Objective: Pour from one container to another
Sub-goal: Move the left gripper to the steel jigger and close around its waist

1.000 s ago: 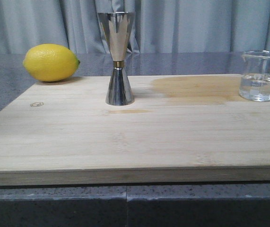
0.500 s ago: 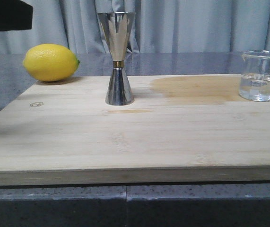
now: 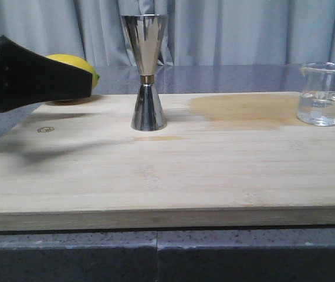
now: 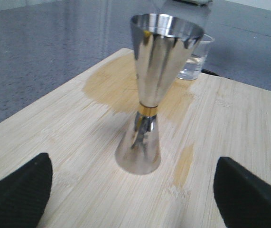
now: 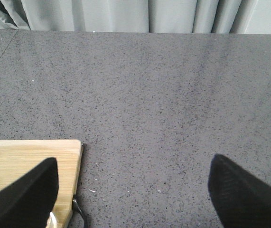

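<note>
The steel hourglass jigger with a gold waist band stands upright at the back middle of the wooden board. The clear glass beaker, holding some clear liquid, stands at the board's far right. My left gripper reaches in from the left, a short way from the jigger. In the left wrist view the jigger stands ahead between the wide-apart fingers, untouched, with the beaker behind it. My left gripper is open and empty. My right gripper is open over grey counter.
A yellow lemon lies at the back left, mostly hidden behind my left gripper. A darker wet patch marks the board between jigger and beaker. In the right wrist view a board corner shows. Grey curtains hang behind.
My left gripper has entered from the upper left, dropped lower and moved right toward the jigger, now covering most of the lemon. Jigger and beaker have not moved.
</note>
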